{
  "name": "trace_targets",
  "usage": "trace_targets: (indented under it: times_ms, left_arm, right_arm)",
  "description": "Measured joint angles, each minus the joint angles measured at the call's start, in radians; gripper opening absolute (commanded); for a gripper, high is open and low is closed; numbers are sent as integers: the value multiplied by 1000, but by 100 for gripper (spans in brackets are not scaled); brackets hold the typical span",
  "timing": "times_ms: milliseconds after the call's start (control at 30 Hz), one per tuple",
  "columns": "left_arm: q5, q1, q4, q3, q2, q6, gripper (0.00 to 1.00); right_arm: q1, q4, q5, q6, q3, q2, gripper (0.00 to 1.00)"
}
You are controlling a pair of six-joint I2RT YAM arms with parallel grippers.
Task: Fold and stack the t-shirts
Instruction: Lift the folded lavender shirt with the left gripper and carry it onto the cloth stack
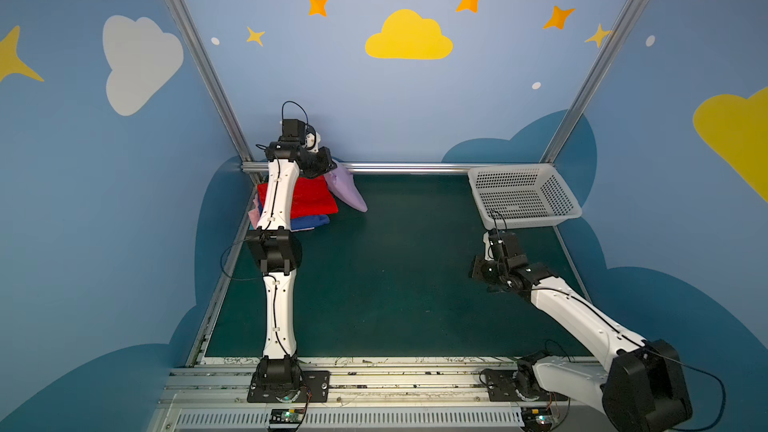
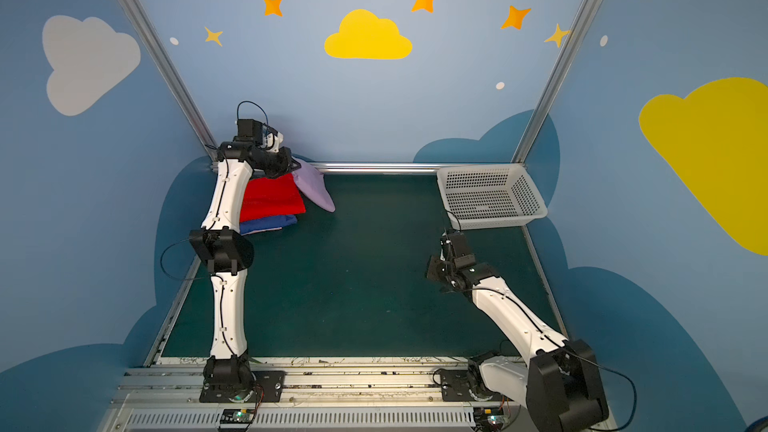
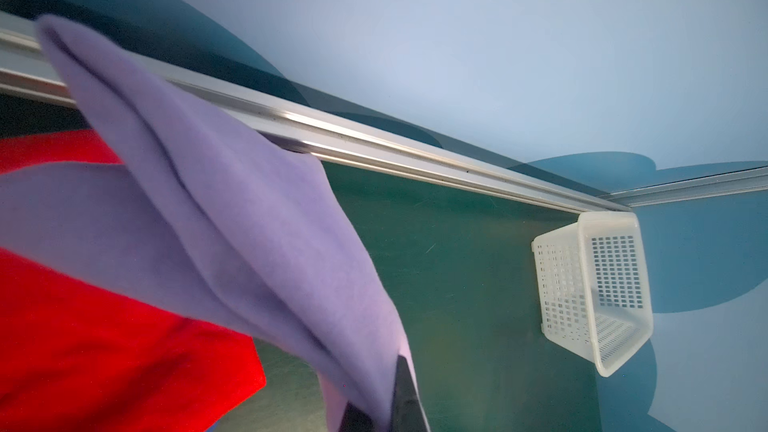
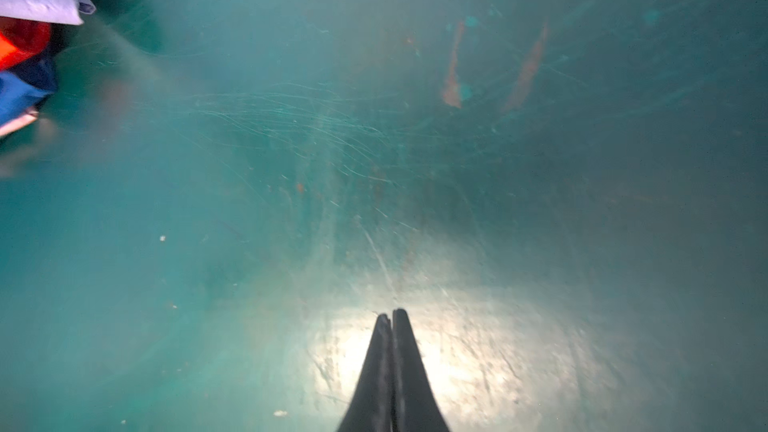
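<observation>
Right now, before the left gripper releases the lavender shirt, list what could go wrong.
1. The lavender t-shirt hangs bunched from the shut left gripper, beside the red t-shirt, not over it; released here, it would likely land crumpled on the mat.
2. Dragging it across could shift the red t-shirt on the royal blue t-shirt, whose edge sticks out.
3. The right gripper is shut over bare mat, too far to help spread it.

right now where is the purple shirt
In both top views the purple shirt hangs from the shut left gripper at the far-left corner of the table, just right of the folded red shirt, near the back rail.
</observation>
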Motion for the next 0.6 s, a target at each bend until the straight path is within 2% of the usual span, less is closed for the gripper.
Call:
trace_targets:
  times_ms: [300, 600]
  left_arm:
    - [105, 142, -1, -24, -14, 17, 4]
    - [192, 232, -5, -136, -99, 64, 4]
  right_arm:
    - [1, -51, -56, 31, 118, 141, 0]
    - [8, -65, -77, 49, 124, 159, 0]
